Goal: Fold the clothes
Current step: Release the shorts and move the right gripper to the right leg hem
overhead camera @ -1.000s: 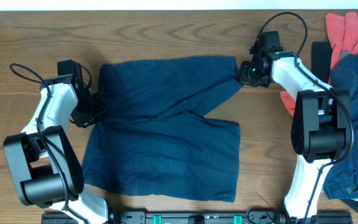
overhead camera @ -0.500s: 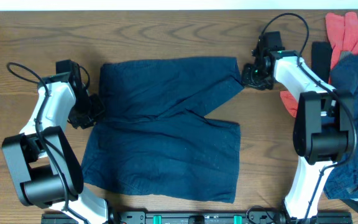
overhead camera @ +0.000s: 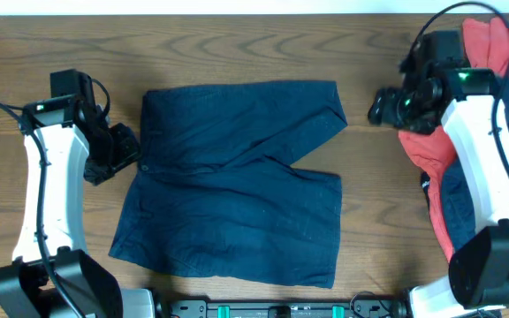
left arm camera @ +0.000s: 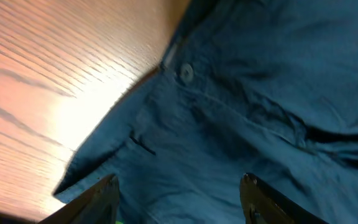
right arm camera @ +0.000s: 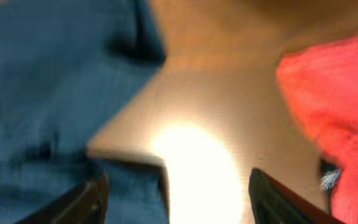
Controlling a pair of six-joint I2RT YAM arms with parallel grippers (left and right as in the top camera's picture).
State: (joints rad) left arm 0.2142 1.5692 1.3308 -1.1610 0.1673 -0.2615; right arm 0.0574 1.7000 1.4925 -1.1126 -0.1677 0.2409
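On the grained wood table [overhead camera: 237, 44], creased navy shorts [overhead camera: 237, 190], rumpled coral cloth [overhead camera: 489, 42].

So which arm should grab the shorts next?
Probably the left. The left fingers are open right by the button end of the shorts. The right fingers hang over bare table, between the shorts and the red cloth.
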